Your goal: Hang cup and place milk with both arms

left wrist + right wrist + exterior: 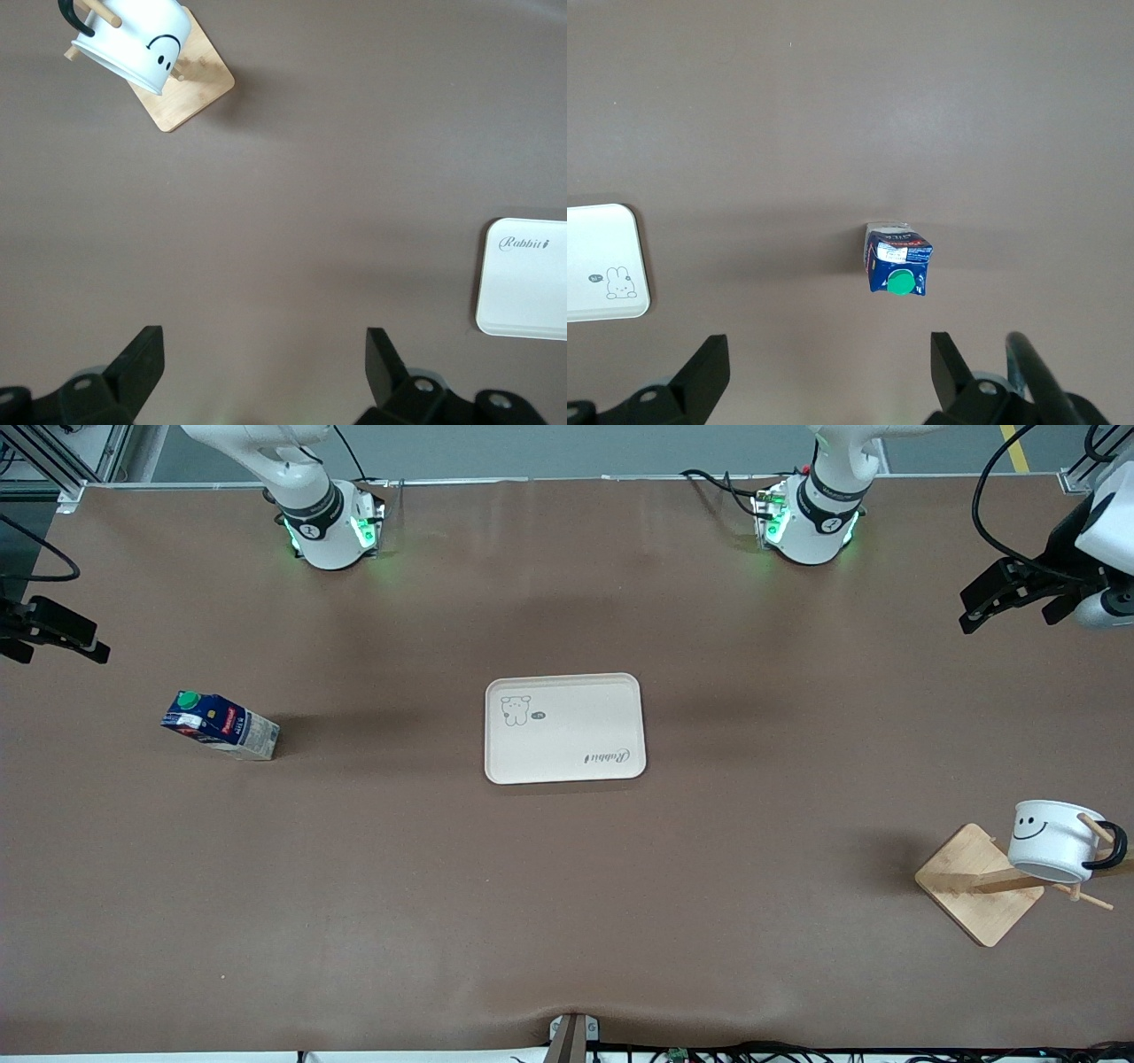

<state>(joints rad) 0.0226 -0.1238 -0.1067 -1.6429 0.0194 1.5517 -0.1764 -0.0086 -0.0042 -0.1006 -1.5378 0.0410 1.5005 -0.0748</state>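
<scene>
Left gripper (1010,598) fingers apart, raised over brown table (567,921), left-arm end | right gripper (53,638) fingers apart, raised, right-arm end | white smiley-face cup (1052,840) hangs on wooden peg rack (979,886) toward left-arm end from cream rectangular tray (564,728) | dark blue green-capped milk carton (220,725) upright toward right-arm end from tray.

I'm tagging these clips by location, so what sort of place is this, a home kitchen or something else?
Most likely a robotics lab bench, not a kitchen. Two arm bases with green lights are bolted onto a brown-covered table, cables trail along its edges, and only props sit on it: a milk carton, a tray and a mug on a wooden rack.
</scene>
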